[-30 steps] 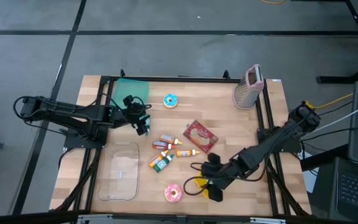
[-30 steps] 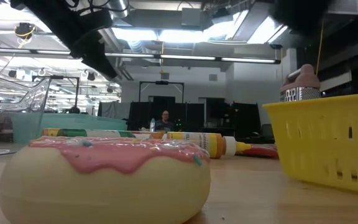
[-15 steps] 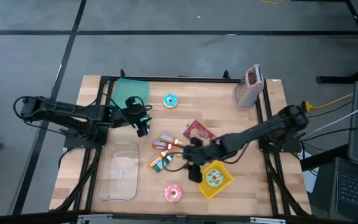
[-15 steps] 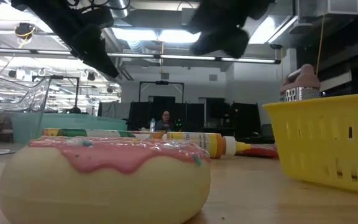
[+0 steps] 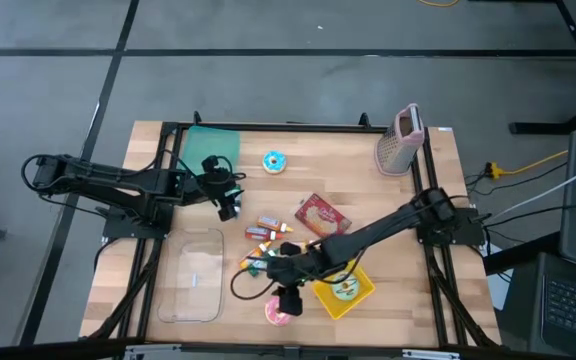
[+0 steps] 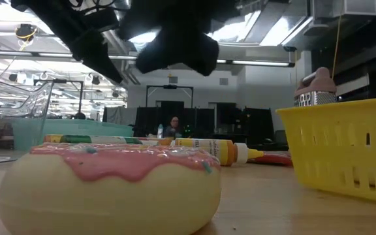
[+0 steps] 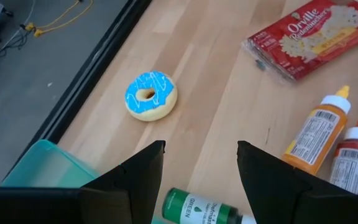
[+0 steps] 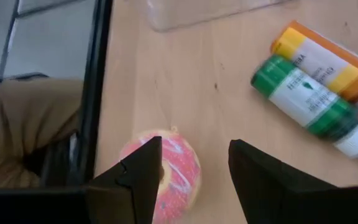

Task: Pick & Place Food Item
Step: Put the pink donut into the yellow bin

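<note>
A pink-iced donut (image 5: 277, 313) lies flat on the table near its front edge and fills the low view's foreground (image 6: 109, 186). My right gripper (image 5: 289, 297) hovers just above it, open; in the right wrist view (image 8: 194, 180) the donut (image 8: 166, 174) shows beside one finger, untouched. The yellow basket (image 5: 344, 288) stands to the right of the donut with a round item inside. Farther left, my left gripper (image 5: 230, 206) hangs open above the table (image 7: 201, 168). A blue-iced donut (image 7: 150, 94) lies on the wood beyond it.
Several sauce bottles (image 5: 268, 240) lie mid-table, and a green one (image 8: 309, 102) is close to my right gripper. Also here: a popcorn packet (image 5: 323, 217), a clear tub (image 5: 196, 275) at front left, a teal tub (image 5: 211, 141) at back left, a grater (image 5: 400, 140) at back right.
My right gripper has swung from above the yellow basket toward the table's left and sunk lower, ending over the pink donut. The basket now shows uncovered and has stayed where it was.
</note>
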You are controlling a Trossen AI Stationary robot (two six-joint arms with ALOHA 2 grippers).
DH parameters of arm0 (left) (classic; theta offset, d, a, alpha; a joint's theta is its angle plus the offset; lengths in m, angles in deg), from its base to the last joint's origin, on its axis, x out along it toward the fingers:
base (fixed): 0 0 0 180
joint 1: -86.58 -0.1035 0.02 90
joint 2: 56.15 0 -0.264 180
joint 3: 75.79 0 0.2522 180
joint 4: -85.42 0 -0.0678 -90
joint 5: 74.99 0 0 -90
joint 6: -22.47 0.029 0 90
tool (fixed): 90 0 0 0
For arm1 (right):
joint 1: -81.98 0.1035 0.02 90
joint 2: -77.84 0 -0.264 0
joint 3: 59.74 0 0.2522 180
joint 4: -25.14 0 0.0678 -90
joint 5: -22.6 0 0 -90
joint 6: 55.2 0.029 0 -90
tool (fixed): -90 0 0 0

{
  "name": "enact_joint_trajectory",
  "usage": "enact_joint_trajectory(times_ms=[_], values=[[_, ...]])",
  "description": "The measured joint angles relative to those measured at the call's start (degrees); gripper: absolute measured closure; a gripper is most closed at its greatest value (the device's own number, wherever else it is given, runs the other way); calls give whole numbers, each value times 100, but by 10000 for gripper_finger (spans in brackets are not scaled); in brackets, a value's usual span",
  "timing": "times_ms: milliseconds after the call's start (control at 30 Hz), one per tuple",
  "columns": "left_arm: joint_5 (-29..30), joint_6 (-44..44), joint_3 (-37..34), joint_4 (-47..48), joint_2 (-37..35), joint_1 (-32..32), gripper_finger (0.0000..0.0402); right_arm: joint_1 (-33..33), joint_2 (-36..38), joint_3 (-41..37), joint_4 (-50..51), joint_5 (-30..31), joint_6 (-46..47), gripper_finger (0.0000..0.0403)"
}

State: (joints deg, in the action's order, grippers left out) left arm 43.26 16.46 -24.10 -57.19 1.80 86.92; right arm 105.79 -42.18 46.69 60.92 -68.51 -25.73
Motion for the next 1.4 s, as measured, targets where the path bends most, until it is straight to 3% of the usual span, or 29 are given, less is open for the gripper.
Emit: enact_joint_trajectory(times_ms=[300, 767, 1400], values=[[-111, 384, 0, 12, 0, 0, 201, 162, -412, 24, -33, 212, 1112, 220], [-247, 770, 0, 12, 0, -7, 201, 502, -433, 24, -113, 559, 2203, 220], [-249, 667, 0, 27, 2, -7, 201, 436, -960, 31, 70, 282, 2156, 221]])
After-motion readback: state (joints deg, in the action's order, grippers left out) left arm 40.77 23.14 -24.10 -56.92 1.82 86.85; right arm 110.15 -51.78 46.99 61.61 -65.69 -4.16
